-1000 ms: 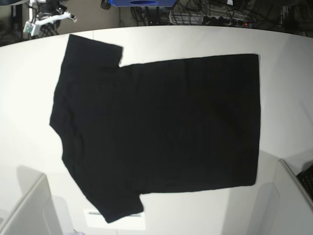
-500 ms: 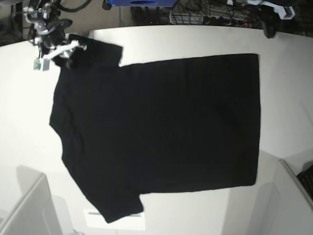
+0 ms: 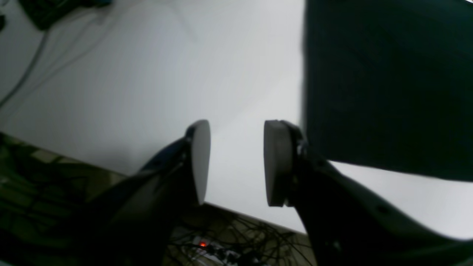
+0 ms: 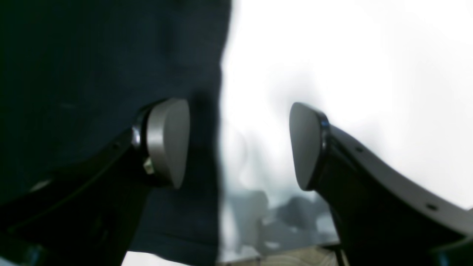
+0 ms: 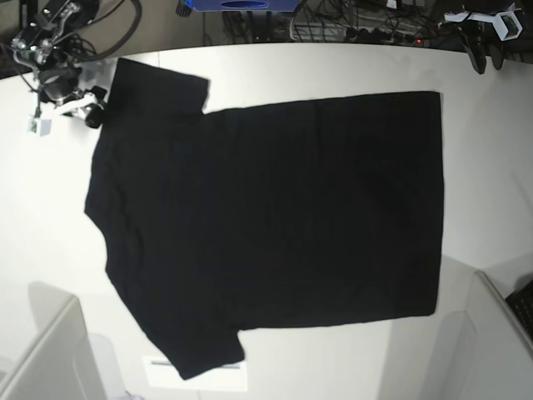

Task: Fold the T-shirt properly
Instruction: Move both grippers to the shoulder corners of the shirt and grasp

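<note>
- White and bare, the counter (image 5: 483,167) is the largest thing we see; its far edge curves along the top of the base view, and its near corners are hidden by two pale slanted panels (image 5: 50,358) that run out of the picture.
- Black cloth comes next: the T-shirt (image 5: 275,225) lies spread flat across the middle of the counter, plain side up, collar towards the base view's left, hem towards its right. One sleeve points to the far left corner, the other to the near edge. We can make out no print on the side that shows.
- A white label or sheet (image 5: 196,375) lies on the counter, partly under the near sleeve; we cannot read it.
- The right hand (image 5: 87,112) sits at the far sleeve, at the base view's upper left. Its wrist view shows the two pads (image 4: 168,142) spread wide, one over the black cloth, the other over bare counter, with the sleeve's edge between them. The view is blurred, so we cannot tell whether a pad touches the cloth.
- The left hand (image 3: 234,162) hovers off the hem's far corner, pads apart, nothing between them. In the base view it shows only as a dark shape at the top right, partly cut off.
</note>
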